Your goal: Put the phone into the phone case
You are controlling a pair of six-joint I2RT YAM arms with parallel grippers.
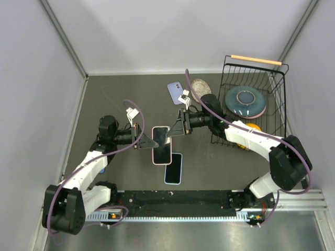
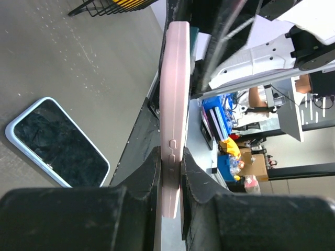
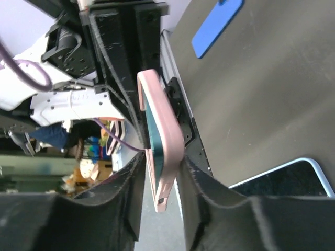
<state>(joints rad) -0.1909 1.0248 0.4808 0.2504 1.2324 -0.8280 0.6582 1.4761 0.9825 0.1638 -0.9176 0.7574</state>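
**Student:** What does the top view show?

**Tutor:** Mid-table, a pink rubbery phone case (image 1: 161, 162) is held off the table. A dark glossy phone (image 1: 162, 146) shows inside its rim; whether it is fully seated cannot be told. The left gripper (image 1: 146, 140) pinches one long edge and the right gripper (image 1: 171, 133) the other. Just beside it lies a light-blue-rimmed black-screened phone (image 1: 173, 168). A black wire dish rack (image 1: 276, 104) stands at right.

**Student:** And the left wrist view?

**Tutor:** The case (image 2: 175, 78) is seen edge-on, with the left gripper (image 2: 170, 162) clamped narrowly on it. The blue-rimmed phone (image 2: 57, 144) lies flat below.

**Student:** The right wrist view?

**Tutor:** The right gripper (image 3: 161, 167) closes on the case (image 3: 165, 120). A flat blue rectangle (image 3: 217, 26) lies well apart.
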